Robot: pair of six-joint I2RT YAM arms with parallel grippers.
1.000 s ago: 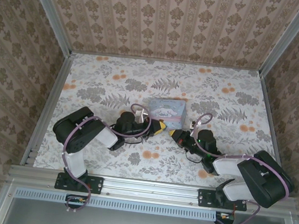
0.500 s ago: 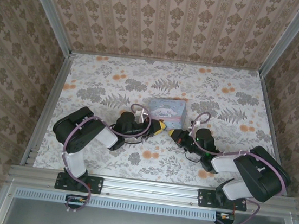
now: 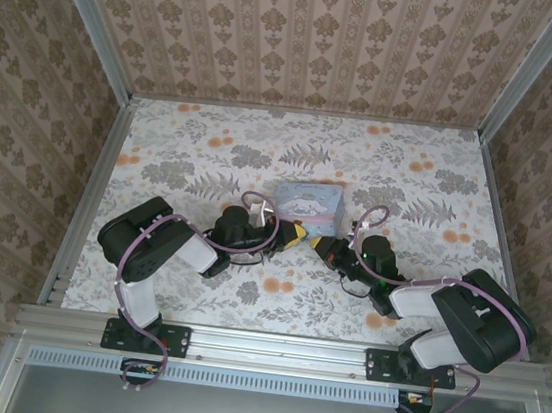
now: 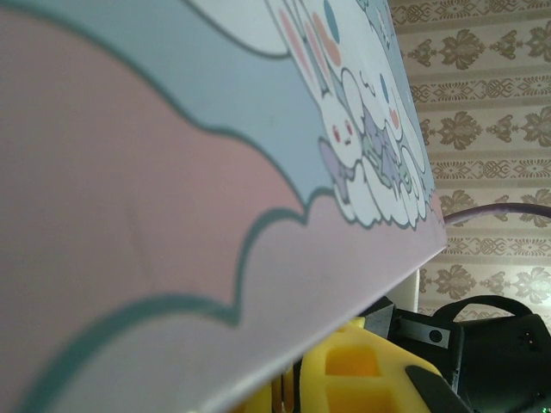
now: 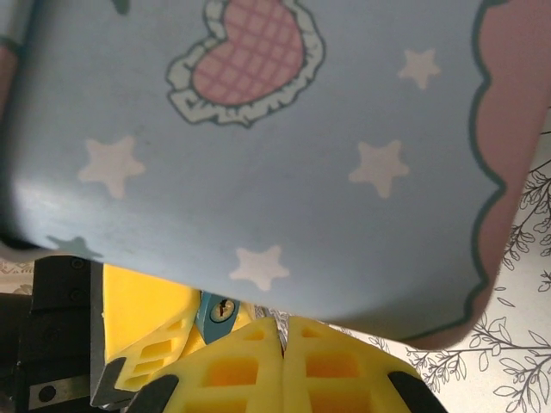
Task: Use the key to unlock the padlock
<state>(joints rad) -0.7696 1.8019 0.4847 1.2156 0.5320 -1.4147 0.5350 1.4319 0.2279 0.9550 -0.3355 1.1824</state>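
Note:
The tiny teal padlock [image 5: 215, 311] shows its keyhole face just under the pastel tin. It sits between the yellow fingers [image 5: 142, 314] of my left gripper [image 3: 296, 233], which is shut on it. My right gripper [image 5: 281, 340] is shut, with a thin metal sliver of the key [image 5: 276, 323] poking out from between its pads, a short way right of the keyhole. In the top view my right gripper [image 3: 322, 244] points tip to tip at the left one, just in front of the tin. In the left wrist view my left gripper [image 4: 288, 389] is mostly hidden behind the tin.
The pale blue-and-pink cartoon tin [image 3: 309, 202] stands on the flowered table [image 3: 211, 158] right behind both grippers, and looms close in the left wrist view [image 4: 172, 172] and the right wrist view [image 5: 258, 129]. Patterned walls enclose the table on three sides.
My right arm has shifted slightly left, bringing its fingertips closer to the left gripper. The left arm and the tin have not moved.

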